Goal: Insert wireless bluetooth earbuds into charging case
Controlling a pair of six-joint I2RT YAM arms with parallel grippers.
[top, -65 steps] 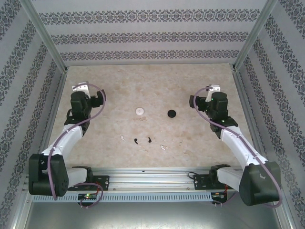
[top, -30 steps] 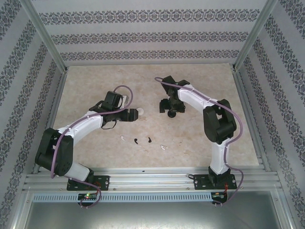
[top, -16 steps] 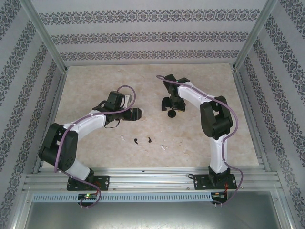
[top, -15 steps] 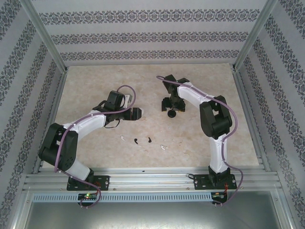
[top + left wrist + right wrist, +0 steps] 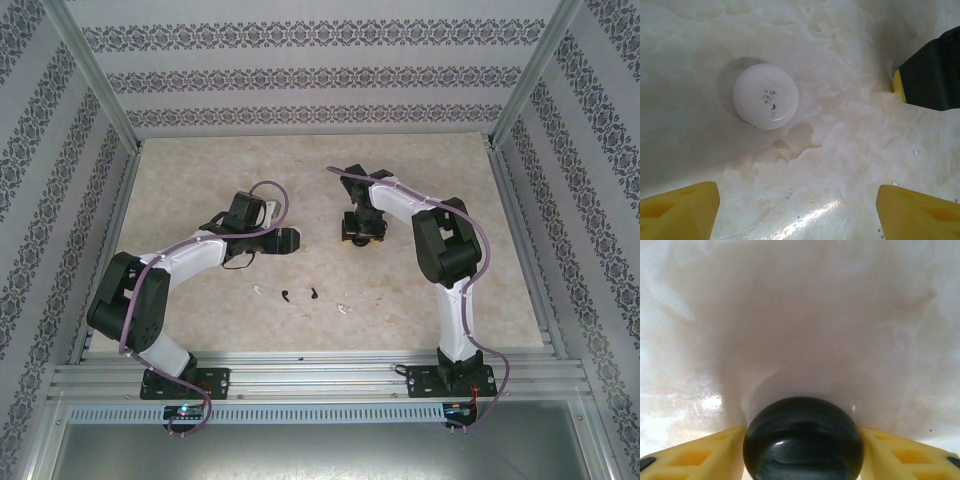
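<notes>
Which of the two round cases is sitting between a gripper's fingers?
The black case: the right gripper has a finger flush against each side of it. The white case lies untouched, ahead of the open left gripper.

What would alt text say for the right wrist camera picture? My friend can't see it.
A glossy black round case sits low in the middle, the right gripper's two yellow fingers against its sides. Behind it lies a pale marbled table.

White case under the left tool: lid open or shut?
Shut: the white case shows a smooth, unbroken round top, with no cavity or raised lid.
</notes>
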